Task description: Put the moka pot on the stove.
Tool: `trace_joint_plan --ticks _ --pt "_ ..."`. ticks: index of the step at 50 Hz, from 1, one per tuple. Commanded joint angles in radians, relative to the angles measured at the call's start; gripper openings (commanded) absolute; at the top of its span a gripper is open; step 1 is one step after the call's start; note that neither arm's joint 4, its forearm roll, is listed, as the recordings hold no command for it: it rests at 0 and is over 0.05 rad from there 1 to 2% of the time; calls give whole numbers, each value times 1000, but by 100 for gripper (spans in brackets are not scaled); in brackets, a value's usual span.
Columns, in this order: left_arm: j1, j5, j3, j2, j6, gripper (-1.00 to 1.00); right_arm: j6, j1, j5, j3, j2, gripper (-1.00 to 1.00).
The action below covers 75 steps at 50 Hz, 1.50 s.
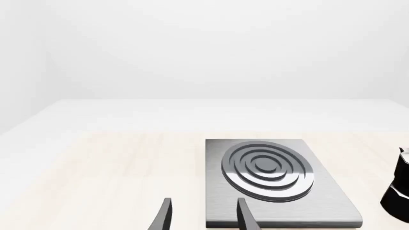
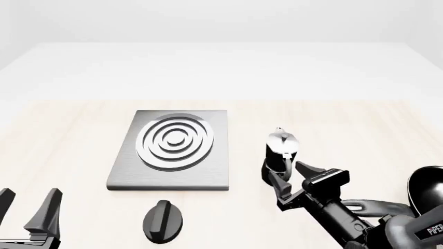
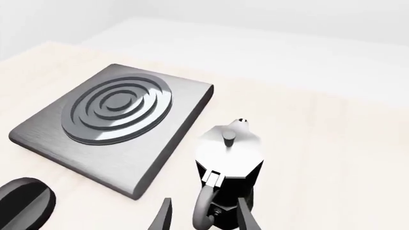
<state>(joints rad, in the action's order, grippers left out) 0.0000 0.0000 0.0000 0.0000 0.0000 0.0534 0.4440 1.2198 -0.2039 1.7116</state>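
the moka pot (image 2: 281, 155) stands on the table just right of the stove (image 2: 171, 150) — not yet lifted. the right gripper (image 2: 287, 182) is spread around its handle; grasp, carry and placing all remain — the left gripper (image 2: 28, 210) sits spread, idle.

Cut off at frame edges: frying pan (image 2: 428, 188), left gripper (image 2: 28, 210); moka pot (image 2: 280, 155) base hidden behind right gripper (image 2: 291, 181).

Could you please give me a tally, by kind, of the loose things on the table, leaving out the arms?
Moka pot: 1
Stove: 1
Black oval knob: 1
Black rounded item at the right edge, only partly in view: 1
Total: 4
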Motion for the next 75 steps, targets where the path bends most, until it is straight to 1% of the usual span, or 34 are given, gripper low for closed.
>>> trace_joint_plan --ticks 1,5,6,17,18,19,23,25,26,28,31,34,36,39,40,42,43,44,46,60,75 --pt "0 0 0 0 0 100 2 7 0 -16 31 100" --pt "0 0 0 0 0 100 10 17 0 -15 37 100" --pt "0 0 0 0 0 100 8 15 0 -14 35 -100" --pt "0 0 0 0 0 100 3 10 0 -9 25 -100" --pt "0 0 0 0 0 100 -3 5 0 -4 13 -100" --pt "0 0 0 0 0 100 -31 3 0 10 -19 -100" --pt "0 0 0 0 0 100 -31 11 0 27 -55 -100" --pt "0 0 0 0 0 100 -75 23 0 44 -99 -100" --pt "0 0 0 0 0 100 -84 24 0 54 -123 -100" --pt "0 0 0 0 0 100 -84 22 0 61 -137 -100" --pt "0 0 0 0 0 100 -106 25 0 73 -167 -100" --pt "0 0 0 0 0 100 -107 28 0 78 -182 -100" --pt "0 0 0 0 0 100 -125 31 0 82 -197 -100" --pt "0 0 0 0 0 100 -127 31 0 86 -210 -100" --pt "0 0 0 0 0 100 -137 34 0 88 -218 -100" --pt "0 0 0 0 0 100 -140 35 0 89 -222 -100" --pt "0 0 0 0 0 100 -180 31 0 115 -290 -100" --pt "0 0 0 0 0 100 -182 34 0 112 -284 -100" --pt "0 0 0 0 0 100 -170 31 0 111 -288 -100" --pt "0 0 0 0 0 100 -188 44 0 96 -316 -100" --pt "0 0 0 0 0 100 -175 63 -1 79 -337 -100"
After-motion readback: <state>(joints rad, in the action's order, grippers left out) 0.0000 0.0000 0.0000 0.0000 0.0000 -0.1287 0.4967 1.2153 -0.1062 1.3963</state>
